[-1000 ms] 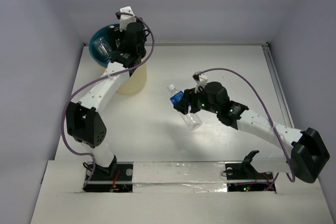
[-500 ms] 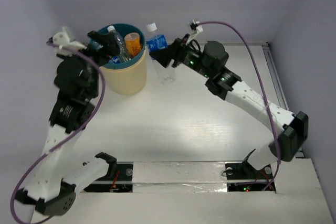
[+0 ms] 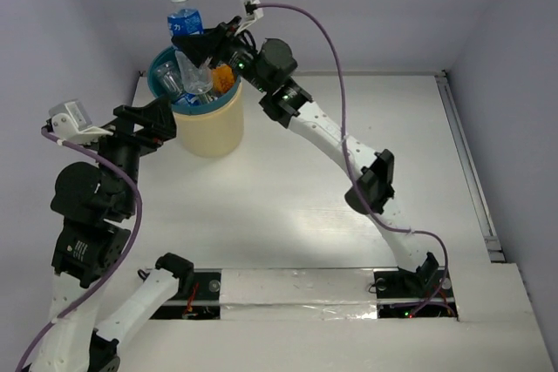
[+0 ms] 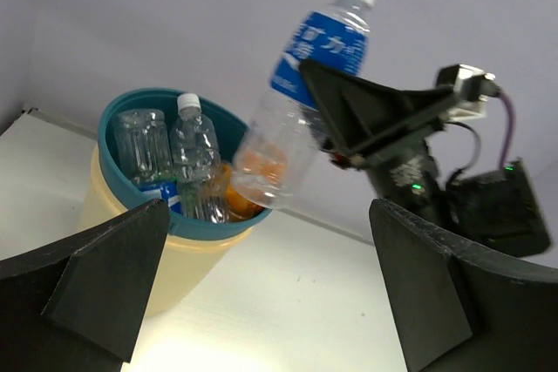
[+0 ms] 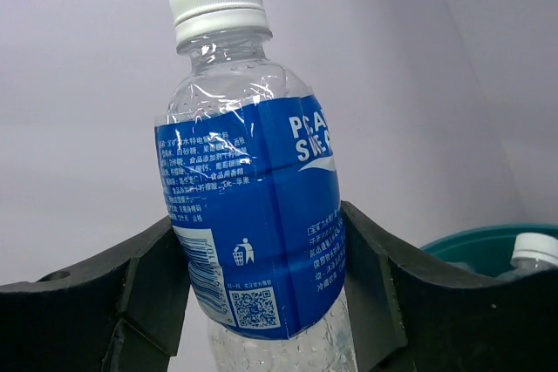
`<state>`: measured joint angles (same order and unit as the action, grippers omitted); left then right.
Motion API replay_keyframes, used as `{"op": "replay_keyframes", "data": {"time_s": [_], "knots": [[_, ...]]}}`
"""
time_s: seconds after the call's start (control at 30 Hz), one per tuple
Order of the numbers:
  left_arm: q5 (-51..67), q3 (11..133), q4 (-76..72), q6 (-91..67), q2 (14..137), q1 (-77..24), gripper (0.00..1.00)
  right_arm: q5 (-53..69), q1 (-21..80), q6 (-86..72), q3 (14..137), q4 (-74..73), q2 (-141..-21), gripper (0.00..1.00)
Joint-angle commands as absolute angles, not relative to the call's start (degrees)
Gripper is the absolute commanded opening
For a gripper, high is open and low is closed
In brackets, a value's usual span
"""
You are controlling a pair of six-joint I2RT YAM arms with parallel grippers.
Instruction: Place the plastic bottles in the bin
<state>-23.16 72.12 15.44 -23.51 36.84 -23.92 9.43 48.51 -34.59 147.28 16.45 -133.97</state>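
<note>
- The left pincer has its jaws spread wide and holds nothing. It hangs just beside the cream-yellow wall of the round bucket-shaped bin with the teal rim, on the bin's left side. A careless swing from here could, I judge, knock the bin and shift its mouth from under the load.
- The bin stands at the far left of the white desk. It holds several bottles, among them clear plastic ones and an orange one, and the pile reaches close to the rim. A bottle dropped on that pile may bounce or roll over the edge onto the desk.
- The clear plastic bottle with the blue label and white cap is in the air above the bin. It is tilted, cap up and base down. From the left wrist view the base sits over the opening but close to the rim on the right arm's side. If let go too early it could strike the rim and tip outward.
- The right pincer grips this bottle. Its two black fingers press the labelled middle from either side, with the cap well above them and the clear lower body below. The grip looks firm, though the smooth label could slip.
</note>
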Motion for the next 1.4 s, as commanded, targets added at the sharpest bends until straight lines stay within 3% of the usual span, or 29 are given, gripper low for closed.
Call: {"op": "replay_keyframes", "data": {"time_s": [0.0, 0.17, 0.33, 0.53, 0.57, 0.7, 0.8, 1.07, 1.27, 1.37], "knots": [[-21.4, 70.5, 15.2, -23.4, 36.7, -23.8, 0.99, 4.0, 49.3, -35.4, 152.8, 21.0, -140.0, 0.44], [-21.5, 68.6, 14.4, -23.2, 35.9, -23.8, 0.99, -4.5, 49.8, -31.5, 153.1, 21.8, -144.8, 0.44], [-21.4, 67.1, 13.2, -23.4, 35.3, -23.8, 0.99, -12.5, 50.4, -26.8, 145.6, 22.3, -144.2, 0.46], [-21.5, 66.9, 13.7, -23.6, 35.5, -23.8, 0.99, -16.3, 52.7, -17.1, 149.2, 20.2, -145.5, 0.48], [-21.9, 66.9, 13.8, -23.8, 35.6, -23.8, 0.99, -16.2, 52.7, -16.4, 148.4, 20.2, -144.4, 0.51], [-22.2, 67.3, 14.6, -23.8, 35.5, -23.8, 0.99, -15.4, 53.3, -15.7, 137.2, 23.5, -138.4, 0.84], [-22.8, 67.7, 14.9, -24.0, 35.5, -23.8, 0.99, -13.5, 53.3, -16.3, 136.0, 22.8, -135.7, 0.89], [-23.9, 69.3, 16.4, -24.1, 35.3, -23.8, 0.99, -12.9, 53.3, -17.2, 132.8, 20.8, -128.8, 0.9], [-23.7, 67.6, 16.6, -25.0, 34.6, -23.8, 0.99, -11.7, 53.8, -19.0, 122.4, 25.1, -122.9, 0.86], [-22.8, 67.3, 16.4, -25.4, 35.0, -23.8, 0.99, -9.8, 53.8, -20.5, 119.3, 26.0, -120.3, 0.79]]}}
